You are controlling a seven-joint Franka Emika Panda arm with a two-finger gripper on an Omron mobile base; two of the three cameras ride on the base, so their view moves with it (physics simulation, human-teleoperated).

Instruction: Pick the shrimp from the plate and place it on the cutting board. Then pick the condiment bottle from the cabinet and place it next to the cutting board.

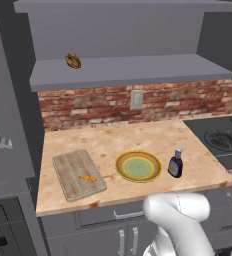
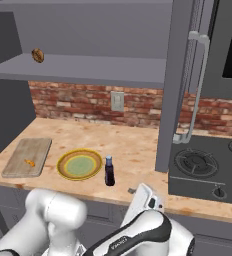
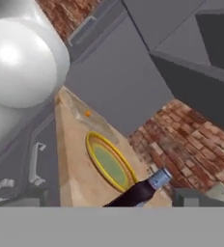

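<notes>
Kitchen: wooden bench [image 1: 138, 137] under a grey open cabinet [image 1: 128, 70], brick wall behind, stove to the right.
Tool: its tips show in the hand view; the jaws stand wide apart with nothing between them, just above the bench's front edge.
Bottle [image 1: 175, 163]: upright on the bench, just right of the plate [image 1: 138, 166], not touching it; the plate sits between it and the cutting board [image 1: 78, 174].
Shrimp [image 1: 88, 178]: lying on the cutting board, toward its near right corner; the plate looks bare.
Progress: both moves look made, though the bottle stands beside the plate rather than right against the board.
Risk: the hand is close to the bottle above the bench front; a careless swing could clip the bottle and tip it, since it is tall and narrow.
Farther off: a round brown lump [image 1: 73, 60] rests on the cabinet shelf; a wall socket [image 1: 136, 99] sits in the brick.
In the way: nothing lies between board, plate and bottle.
</notes>
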